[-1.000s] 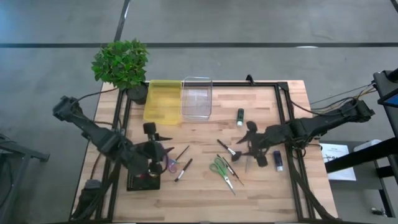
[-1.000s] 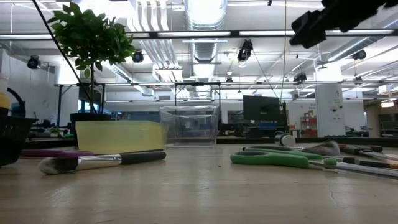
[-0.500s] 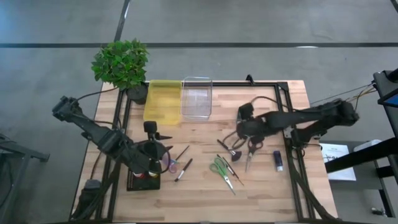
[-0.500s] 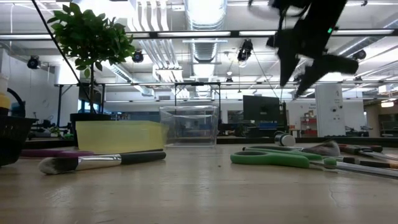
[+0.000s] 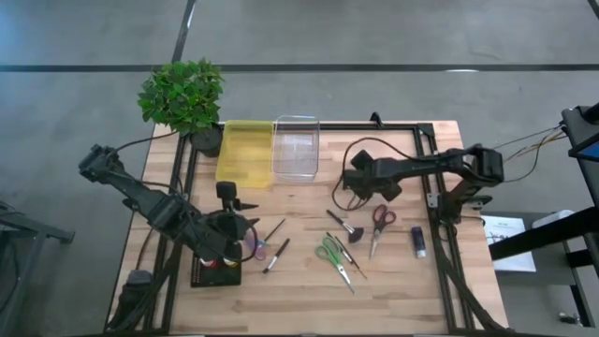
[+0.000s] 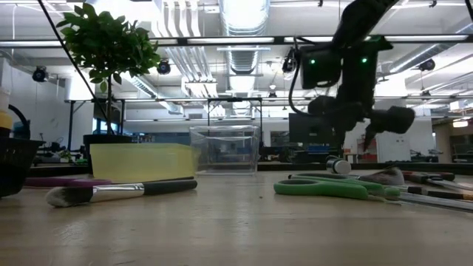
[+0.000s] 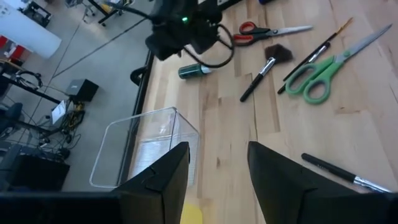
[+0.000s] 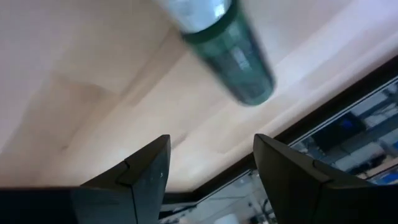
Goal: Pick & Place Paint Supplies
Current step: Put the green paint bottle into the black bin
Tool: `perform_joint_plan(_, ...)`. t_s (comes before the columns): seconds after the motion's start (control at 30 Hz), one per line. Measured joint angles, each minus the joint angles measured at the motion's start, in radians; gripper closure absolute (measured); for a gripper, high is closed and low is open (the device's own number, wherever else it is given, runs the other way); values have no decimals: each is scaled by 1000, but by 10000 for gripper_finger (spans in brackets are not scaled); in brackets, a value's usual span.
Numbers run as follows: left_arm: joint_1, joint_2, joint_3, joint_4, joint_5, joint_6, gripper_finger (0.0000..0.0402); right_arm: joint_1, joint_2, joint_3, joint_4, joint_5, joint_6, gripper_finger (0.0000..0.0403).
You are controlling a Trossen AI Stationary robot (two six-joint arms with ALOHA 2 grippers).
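A green paint bottle [image 8: 230, 53] with a white cap lies on its side on the wood table, also seen in the left wrist view [image 7: 194, 71]. My right gripper [image 8: 208, 168] hangs open just above it, tipped down, the bottle ahead of its fingers and untouched; in the high view [image 5: 357, 183] it covers the bottle. A purple bottle [image 5: 417, 241] lies near the right edge. A fan brush [image 5: 346, 225] and thin dark brushes [image 5: 276, 255] lie mid-table. My left gripper [image 7: 217, 174] waits open at the near left [image 5: 245, 220].
Red scissors [image 5: 377, 225] and green scissors [image 5: 334, 255] lie among the brushes. A yellow bin [image 5: 245, 152] and a clear bin [image 5: 296, 147] stand at the far edge beside a potted plant [image 5: 182, 94]. A black basket [image 5: 215, 271] with bottles sits below my left gripper.
My right gripper has swung from above the red scissors toward the table's far edge, come down, rolled and tipped nose-down over the green bottle. Its fingers have stayed open. The red scissors it covered now show.
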Motion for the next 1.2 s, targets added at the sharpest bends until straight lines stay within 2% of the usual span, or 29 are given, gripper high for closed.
perform_joint_plan(0.23,0,0,-1,0,0,-1,232,-68,30,1,119,-39,-202,174)
perform_joint_plan(0.33,0,0,-1,0,0,0,232,-92,58,1,126,-81,-239,174)
perform_joint_plan(0.47,1,0,-1,-1,0,7,232,-102,111,6,176,-76,-282,174)
perform_joint_plan(0.53,1,0,-1,-1,0,8,232,-103,144,4,199,-116,-297,174)
perform_joint_plan(0.6,1,-1,-1,-2,0,6,232,-92,169,4,191,-101,-301,174)
perform_joint_plan(0.8,1,-2,-1,-2,0,3,232,-53,187,14,177,-126,-185,174)
perform_joint_plan(1.0,1,-2,-1,2,0,7,232,-32,155,39,170,-260,-9,178)
perform_joint_plan(1.1,2,-2,0,4,1,-2,232,-32,131,49,166,-357,63,200)
perform_joint_plan(1.2,2,-2,0,4,3,-5,232,-30,104,63,165,-452,115,241)
